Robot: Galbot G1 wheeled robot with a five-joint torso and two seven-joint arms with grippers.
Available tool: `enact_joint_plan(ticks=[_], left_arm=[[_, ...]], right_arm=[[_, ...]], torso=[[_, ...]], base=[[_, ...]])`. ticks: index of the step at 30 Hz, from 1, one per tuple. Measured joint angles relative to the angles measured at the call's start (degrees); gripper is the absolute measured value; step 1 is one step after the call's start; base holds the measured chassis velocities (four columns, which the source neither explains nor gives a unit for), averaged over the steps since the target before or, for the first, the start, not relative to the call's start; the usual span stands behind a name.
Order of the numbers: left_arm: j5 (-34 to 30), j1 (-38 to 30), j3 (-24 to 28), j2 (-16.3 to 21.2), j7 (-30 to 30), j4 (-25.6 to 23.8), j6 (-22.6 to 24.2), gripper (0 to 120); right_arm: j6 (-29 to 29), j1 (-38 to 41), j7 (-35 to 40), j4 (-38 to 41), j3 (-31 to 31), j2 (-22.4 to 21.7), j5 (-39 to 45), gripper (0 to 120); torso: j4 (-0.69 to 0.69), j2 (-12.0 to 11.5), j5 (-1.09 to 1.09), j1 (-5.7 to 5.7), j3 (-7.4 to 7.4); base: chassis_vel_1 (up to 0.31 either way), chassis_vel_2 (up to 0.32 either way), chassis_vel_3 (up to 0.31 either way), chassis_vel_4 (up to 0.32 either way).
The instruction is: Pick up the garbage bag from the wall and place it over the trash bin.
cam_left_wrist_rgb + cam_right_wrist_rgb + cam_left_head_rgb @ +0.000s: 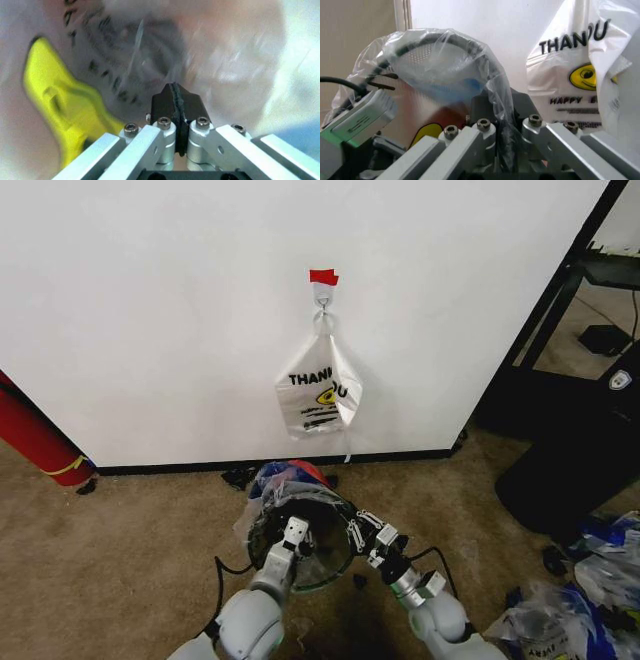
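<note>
The trash bin [322, 565] stands on the carpet below the wall [150, 310]. The see-through garbage bag [285, 480], with blue strips and a yellow print, is draped over the bin's rim. My left gripper [296, 530] is inside the bin's mouth, near the middle. In the left wrist view that gripper [175, 99] has its black pads pressed together, with the bag's film [225, 56] all around. My right gripper [358, 530] is at the rim's right side. In the right wrist view this gripper [502, 108] is shut on the bag's film [435, 67], stretched over the bin's rim [465, 39].
An opaque white "THANK YOU" bag [320, 395] hangs from a hook [323, 298] under red tape [323, 277]. A red cylinder [35, 440] leans at the left. Black furniture [570, 450] and a pile of plastic bags [580, 600] are on the right.
</note>
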Motion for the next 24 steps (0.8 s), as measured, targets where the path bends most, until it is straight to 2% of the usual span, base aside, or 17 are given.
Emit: enact_joint_plan(ticks=[5, 10, 11, 15, 20, 24], left_arm=[[1.4, 1.8, -1.5, 1.1, 1.8, -1.3, -1.7, 0], [3.4, 6.6, -4.1, 2.3, 6.4, -10.5, -4.8, 0], [3.4, 6.6, -4.1, 2.3, 6.4, -10.5, -4.8, 0], [8.2, 10.0, -8.8, 3.6, 12.8, -19.3, -9.0, 1], [12.3, 10.8, -13.0, 4.7, 14.6, -22.9, -13.8, 18], [10.9, 10.0, -15.1, 4.4, 12.6, -22.3, -16.3, 36]], right_arm=[[-0.1, 0.1, 1.0, -0.1, 0.0, -0.3, 0.0, 1], [-5.8, -0.7, 10.7, -1.1, -3.8, 0.1, 8.6, 1], [-5.8, -0.7, 10.7, -1.1, -3.8, 0.1, 8.6, 1], [-15.5, -1.5, 19.3, 3.2, -6.1, -1.3, 20.1, 1], [-22.8, -2.5, 24.2, 8.5, -5.9, -3.4, 27.9, 1], [-27.4, -3.1, 29.5, 12.0, -4.8, -4.8, 32.1, 1]], torso=[[0.00, 0.0, -0.01, 0.00, 0.00], [0.00, 0.0, 0.01, 0.00, 0.00], [0.00, 0.0, 0.01, 0.00, 0.00], [-0.01, 0.0, 0.01, 0.00, 0.00], [0.00, 0.0, 0.01, 0.00, 0.00], [-0.01, 0.0, 0.01, 0.00, 0.00]], base=[[0.000, 0.000, 0.000, 0.000], [0.000, 0.000, 0.000, 0.000], [0.000, 0.000, 0.000, 0.000], [0.000, 0.000, 0.000, 0.000], [0.000, 0.000, 0.000, 0.000], [0.000, 0.000, 0.000, 0.000]])
